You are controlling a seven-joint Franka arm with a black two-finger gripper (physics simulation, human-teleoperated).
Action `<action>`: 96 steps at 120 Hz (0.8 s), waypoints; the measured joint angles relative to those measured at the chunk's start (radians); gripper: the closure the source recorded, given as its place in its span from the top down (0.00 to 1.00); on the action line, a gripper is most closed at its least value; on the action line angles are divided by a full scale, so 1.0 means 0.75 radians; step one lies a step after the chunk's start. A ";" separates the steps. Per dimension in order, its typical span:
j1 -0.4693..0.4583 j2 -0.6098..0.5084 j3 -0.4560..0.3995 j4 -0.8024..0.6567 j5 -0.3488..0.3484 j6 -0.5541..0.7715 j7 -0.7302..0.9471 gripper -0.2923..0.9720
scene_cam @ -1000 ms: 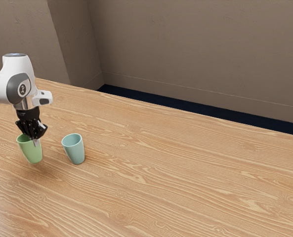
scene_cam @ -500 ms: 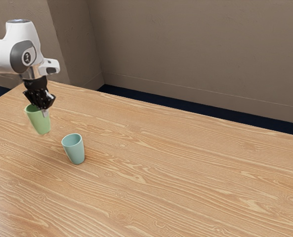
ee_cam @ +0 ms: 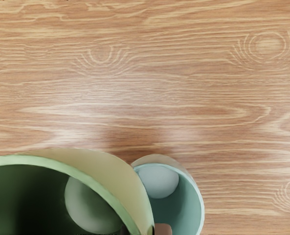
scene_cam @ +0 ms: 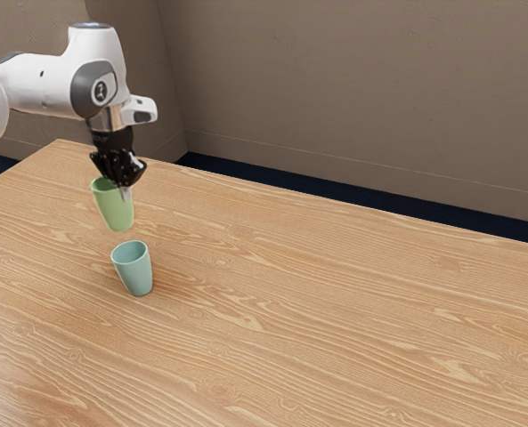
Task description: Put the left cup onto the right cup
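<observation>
One pale green cup (scene_cam: 114, 205) hangs above teal cup (scene_cam: 134, 268).

The light is soft and even. The table (scene_cam: 353, 294) looks bright and warm. The wall (scene_cam: 353, 80) behind it is dull, and a bit darker by the corner. My white arm (scene_cam: 41, 80) is lit from above, with grey shade on its underside. The blue cup (scene_cam: 133, 268) has just a faint shadow at its foot. From my wrist, a soft dark patch (ee_cam: 135, 133) lies on the wood just beside both cups, and pale shiny streaks cross the grain. The green cup (ee_cam: 110, 181) is dark inside, and its near rim looks a little soft.
</observation>
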 joint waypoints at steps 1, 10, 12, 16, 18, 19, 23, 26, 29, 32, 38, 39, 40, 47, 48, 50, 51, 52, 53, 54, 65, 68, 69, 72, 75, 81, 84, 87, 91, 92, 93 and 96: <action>0.000 0.000 -0.003 0.000 0.000 -0.001 -0.001 0.15; -0.002 0.001 -0.027 0.001 -0.002 -0.005 -0.014 0.15; -0.003 0.001 -0.031 0.000 -0.002 -0.005 -0.017 0.15; -0.005 0.001 -0.036 0.000 -0.003 -0.006 -0.023 0.15; -0.005 0.001 -0.038 -0.001 -0.003 -0.007 -0.026 0.15; -0.006 0.001 -0.039 -0.001 -0.003 -0.007 -0.028 0.15; -0.006 0.001 -0.044 -0.003 -0.003 -0.007 -0.033 0.15; -0.006 0.001 -0.049 -0.004 -0.004 -0.007 -0.037 0.15; -0.007 0.001 -0.053 -0.006 -0.004 -0.008 -0.041 0.15; -0.007 0.000 -0.056 -0.008 -0.004 -0.008 -0.045 0.15; -0.008 -0.001 -0.058 -0.012 -0.005 -0.008 -0.052 0.15; -0.008 -0.002 -0.059 -0.013 -0.005 -0.008 -0.053 0.15; -0.008 -0.003 -0.059 -0.014 -0.005 -0.009 -0.054 0.15; -0.008 -0.009 -0.060 -0.027 -0.006 -0.009 -0.062 0.15; -0.008 -0.011 -0.060 -0.029 -0.006 -0.009 -0.063 0.15; -0.008 -0.013 -0.060 -0.034 -0.006 -0.009 -0.065 0.15; -0.008 -0.015 -0.060 -0.036 -0.006 -0.009 -0.065 0.15; -0.008 -0.017 -0.060 -0.038 -0.006 -0.009 -0.066 0.15; -0.008 -0.018 -0.060 -0.039 -0.006 -0.009 -0.067 0.15; -0.009 -0.020 -0.060 -0.042 -0.006 -0.009 -0.068 0.15; -0.016 -0.048 -0.057 -0.082 -0.005 -0.007 -0.078 0.15; -0.020 -0.056 -0.057 -0.098 -0.004 -0.005 -0.081 0.15; -0.020 -0.058 -0.057 -0.101 -0.004 -0.005 -0.082 0.15; -0.022 -0.068 -0.056 -0.115 -0.002 -0.004 -0.085 0.15; -0.023 -0.077 -0.056 -0.128 0.000 -0.003 -0.088 0.15; -0.024 -0.098 -0.056 -0.154 0.005 0.000 -0.093 0.15; -0.024 -0.110 -0.056 -0.169 0.007 0.001 -0.096 0.15; -0.024 -0.118 -0.056 -0.180 0.009 0.002 -0.099 0.15; -0.024 -0.126 -0.056 -0.191 0.011 0.003 -0.103 0.15; -0.024 -0.128 -0.056 -0.193 0.012 0.004 -0.104 0.15; -0.024 -0.129 -0.056 -0.195 0.012 0.004 -0.105 0.15; -0.024 -0.132 -0.056 -0.200 0.013 0.005 -0.108 0.15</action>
